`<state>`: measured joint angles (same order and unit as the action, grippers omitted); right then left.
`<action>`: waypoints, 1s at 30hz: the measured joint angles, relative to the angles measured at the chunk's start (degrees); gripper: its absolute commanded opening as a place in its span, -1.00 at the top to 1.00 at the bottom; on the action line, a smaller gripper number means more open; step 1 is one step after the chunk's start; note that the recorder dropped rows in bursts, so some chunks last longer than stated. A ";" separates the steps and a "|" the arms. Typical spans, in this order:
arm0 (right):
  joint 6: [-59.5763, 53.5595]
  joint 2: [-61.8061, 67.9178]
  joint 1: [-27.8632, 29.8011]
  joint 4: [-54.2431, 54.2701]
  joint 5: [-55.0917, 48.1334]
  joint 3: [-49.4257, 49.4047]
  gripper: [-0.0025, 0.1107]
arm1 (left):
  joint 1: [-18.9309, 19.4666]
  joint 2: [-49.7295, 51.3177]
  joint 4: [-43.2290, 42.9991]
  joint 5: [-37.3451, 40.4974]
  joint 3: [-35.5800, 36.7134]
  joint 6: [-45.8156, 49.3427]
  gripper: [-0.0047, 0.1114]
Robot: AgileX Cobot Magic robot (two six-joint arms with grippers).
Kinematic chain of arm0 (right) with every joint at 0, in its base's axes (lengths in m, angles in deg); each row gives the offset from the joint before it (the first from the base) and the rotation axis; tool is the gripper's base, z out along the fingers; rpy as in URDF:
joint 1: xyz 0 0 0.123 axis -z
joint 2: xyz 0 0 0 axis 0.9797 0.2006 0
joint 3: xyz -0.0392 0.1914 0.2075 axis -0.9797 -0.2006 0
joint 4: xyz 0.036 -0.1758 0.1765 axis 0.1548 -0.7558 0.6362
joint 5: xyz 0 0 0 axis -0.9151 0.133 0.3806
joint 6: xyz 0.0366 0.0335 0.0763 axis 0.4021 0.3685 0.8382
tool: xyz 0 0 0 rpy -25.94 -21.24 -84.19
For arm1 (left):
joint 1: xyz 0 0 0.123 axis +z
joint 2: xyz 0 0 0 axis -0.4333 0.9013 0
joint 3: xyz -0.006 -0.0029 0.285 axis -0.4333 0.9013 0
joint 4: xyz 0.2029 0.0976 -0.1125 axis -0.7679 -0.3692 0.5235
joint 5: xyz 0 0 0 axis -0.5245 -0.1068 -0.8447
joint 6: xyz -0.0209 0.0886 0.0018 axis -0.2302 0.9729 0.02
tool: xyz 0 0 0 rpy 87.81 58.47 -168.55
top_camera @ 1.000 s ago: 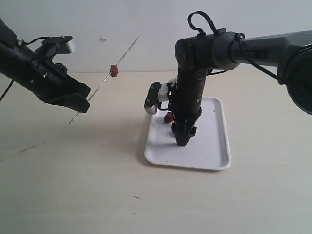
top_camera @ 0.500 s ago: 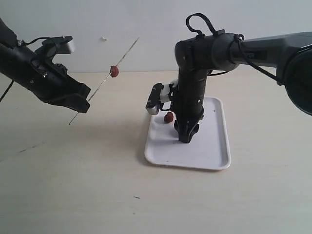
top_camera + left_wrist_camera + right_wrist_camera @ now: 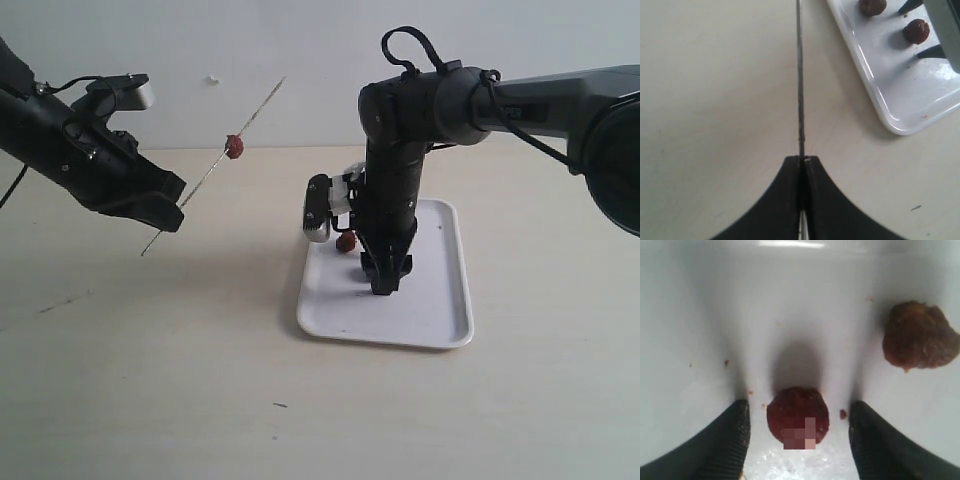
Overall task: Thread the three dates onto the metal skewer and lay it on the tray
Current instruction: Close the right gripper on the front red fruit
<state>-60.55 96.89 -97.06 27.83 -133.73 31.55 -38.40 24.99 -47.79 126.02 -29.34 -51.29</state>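
**Right pincer lining up on a date**

The right pincer [image 3: 797, 437], released, is shifting across the tray [image 3: 440, 320] and bracketing a loose date [image 3: 797, 415]; a grab looks imminent. At ten o'clock from it, the left pincer [image 3: 801, 162] is clenching the skewer [image 3: 800, 75], carrying one threaded date [image 3: 234, 146].

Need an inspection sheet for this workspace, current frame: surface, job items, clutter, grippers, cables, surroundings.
Surface: beige table, mostly bare.
Job's things: metal skewer tilted in the air, threaded date on it; straddled date and second loose date lying on white tray.
Clutter: dark speck on table; crumbs on tray.
Grippers: left gripper shut on skewer; right gripper open, either side of one date, not touching.
Cables: black cable loop on right arm; thin cable on left.
Surroundings: pale wall, small mark.
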 measured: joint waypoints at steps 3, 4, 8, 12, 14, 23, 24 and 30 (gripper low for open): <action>-2.18 0.00 0.00 0.58 0.00 0.00 -0.01 | 0.00 0.00 0.00 0.00 0.00 0.00 0.92; -2.71 0.00 0.00 0.70 0.00 0.00 0.01 | 0.00 0.00 0.00 0.00 0.00 0.00 0.92; -3.34 0.00 0.00 1.16 0.00 0.00 0.02 | 0.00 0.00 0.00 0.00 0.00 0.00 0.92; -3.34 0.00 0.00 2.05 0.00 0.00 0.02 | 0.00 0.00 0.00 0.00 0.00 0.00 0.92; -3.03 0.00 0.00 3.59 0.89 0.00 0.03 | 0.00 0.00 0.00 0.00 0.00 0.00 0.92; -1.40 0.00 0.00 4.96 2.10 0.00 0.03 | 0.00 0.00 -0.11 0.00 0.00 0.00 0.92; -1.16 0.00 0.00 4.81 2.10 0.00 0.03 | 0.00 0.00 -0.11 0.00 0.00 0.00 0.92; 0.25 0.00 0.00 2.13 1.87 0.00 0.14 | 0.00 0.00 -0.11 0.00 0.00 0.23 0.92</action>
<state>-60.30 96.89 -97.06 29.96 -131.86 31.55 -38.40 24.99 -47.89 126.02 -29.34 -51.06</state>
